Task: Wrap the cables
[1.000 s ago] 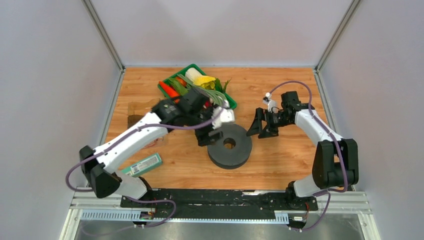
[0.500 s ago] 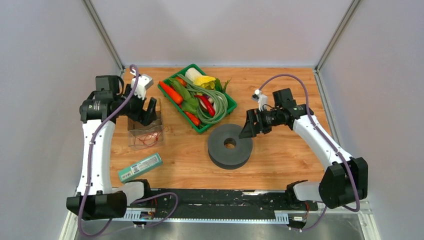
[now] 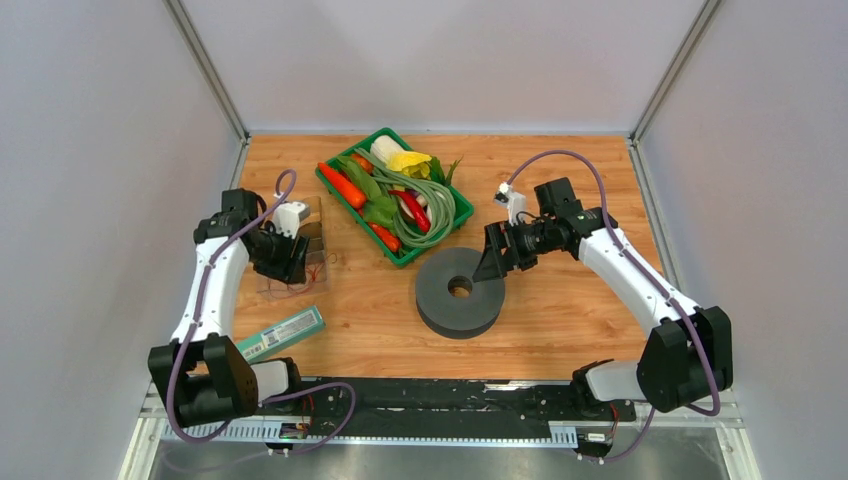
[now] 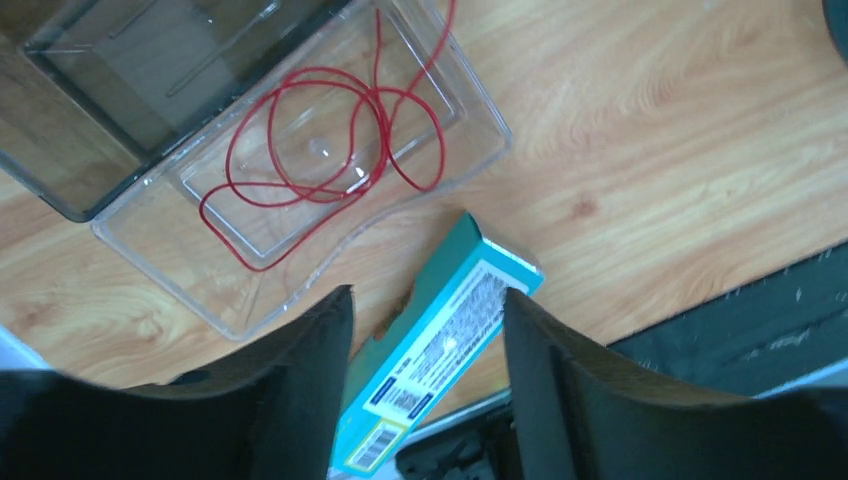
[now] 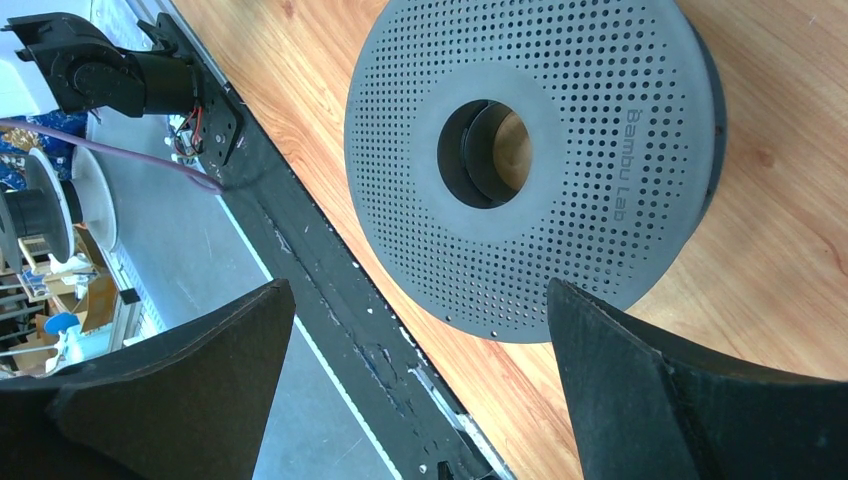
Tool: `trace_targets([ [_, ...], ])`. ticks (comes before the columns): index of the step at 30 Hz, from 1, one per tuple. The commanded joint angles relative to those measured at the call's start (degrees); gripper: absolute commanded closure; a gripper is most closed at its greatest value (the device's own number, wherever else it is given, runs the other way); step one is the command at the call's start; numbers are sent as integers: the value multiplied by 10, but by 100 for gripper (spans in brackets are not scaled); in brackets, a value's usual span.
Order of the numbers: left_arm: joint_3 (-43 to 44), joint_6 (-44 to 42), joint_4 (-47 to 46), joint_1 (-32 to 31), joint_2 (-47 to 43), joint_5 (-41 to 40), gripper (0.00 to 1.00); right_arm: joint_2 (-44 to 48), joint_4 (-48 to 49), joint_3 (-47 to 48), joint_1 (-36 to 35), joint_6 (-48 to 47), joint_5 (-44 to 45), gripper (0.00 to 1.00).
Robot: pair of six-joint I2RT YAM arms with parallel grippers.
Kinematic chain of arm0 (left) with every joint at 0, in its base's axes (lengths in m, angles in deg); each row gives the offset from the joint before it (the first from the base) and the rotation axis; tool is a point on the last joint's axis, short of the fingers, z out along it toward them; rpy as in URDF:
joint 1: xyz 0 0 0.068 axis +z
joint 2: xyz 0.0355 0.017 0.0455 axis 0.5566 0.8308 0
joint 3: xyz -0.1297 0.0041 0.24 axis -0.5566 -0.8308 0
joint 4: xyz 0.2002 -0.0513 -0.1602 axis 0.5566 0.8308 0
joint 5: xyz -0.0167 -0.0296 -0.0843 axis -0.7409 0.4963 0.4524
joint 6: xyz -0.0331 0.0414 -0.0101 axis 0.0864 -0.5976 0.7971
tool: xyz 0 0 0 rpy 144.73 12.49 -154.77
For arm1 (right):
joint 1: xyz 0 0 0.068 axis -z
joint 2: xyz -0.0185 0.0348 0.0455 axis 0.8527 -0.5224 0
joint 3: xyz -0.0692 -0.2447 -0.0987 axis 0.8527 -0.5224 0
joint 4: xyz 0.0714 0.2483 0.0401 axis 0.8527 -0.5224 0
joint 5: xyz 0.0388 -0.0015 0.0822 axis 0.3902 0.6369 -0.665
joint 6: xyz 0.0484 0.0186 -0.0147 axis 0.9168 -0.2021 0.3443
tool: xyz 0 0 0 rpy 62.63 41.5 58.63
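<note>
Edges: teal box point(image 4: 450, 330) just beside rim of clear tray point(image 4: 470, 120).
Tray: red wire point(image 4: 330, 140) looped inside.
Left gripper point(image 4: 425, 300): spread.
Right gripper point(image 5: 417, 290): spread.

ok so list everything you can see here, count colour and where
red wire: one, red, loose loops in the clear tray
clear tray: one, transparent, table's left side
clear box: one, transparent, right beside the tray
teal carton: one, teal with white label, near edge, left
spool: one, dark grey, perforated, lying flat at table centre
basket: one, green, far centre
vegetables: several, orange, green, red, yellow, white, in the basket
table: one, wood
hoses: purple-grey, along both arms
left tool: one, black, open, above tray and carton
right tool: one, black, open, above the spool's edge
</note>
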Motion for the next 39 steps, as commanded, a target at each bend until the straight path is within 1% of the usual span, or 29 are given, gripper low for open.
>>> trace_targets([
  [1, -13, 98, -123, 3, 27, 3, 41, 7, 11, 19, -4, -4, 4, 0],
  [4, -17, 113, -132, 3, 75, 24, 46, 6, 16, 11, -4, -5, 7, 0],
  [7, -19, 117, -137, 3, 99, 49, 49, 0, 15, 11, -3, -7, 9, 0],
  [15, -41, 122, -161, 3, 108, 93, 48, -6, 20, 5, -4, -8, 9, 0],
  [18, -48, 123, -172, 3, 119, 93, 49, -12, 19, 8, -4, -8, 9, 0],
  [22, -49, 118, -184, 3, 133, 96, 54, -18, 18, 11, -3, -7, 9, 0],
  [24, -51, 114, -186, 3, 134, 103, 58, -19, 20, 12, -3, -6, 9, 0],
  [26, -50, 110, -183, 3, 128, 109, 67, -20, 21, 13, -4, -5, 10, 0],
  [27, -47, 109, -180, 3, 122, 108, 74, -22, 17, 15, -3, -5, 11, 0],
  [29, -38, 104, -165, 3, 100, 114, 96, -22, 11, 21, -3, -6, 11, 0],
  [30, -33, 104, -157, 3, 83, 119, 100, -21, 11, 25, -3, -6, 11, 0],
  [34, -1, 110, -117, 3, 3, 137, 100, -10, 6, 37, -3, -10, 10, 0],
  [39, 137, 144, -57, 3, -66, 165, 100, 10, -8, 90, -3, -44, 50, 0],
])
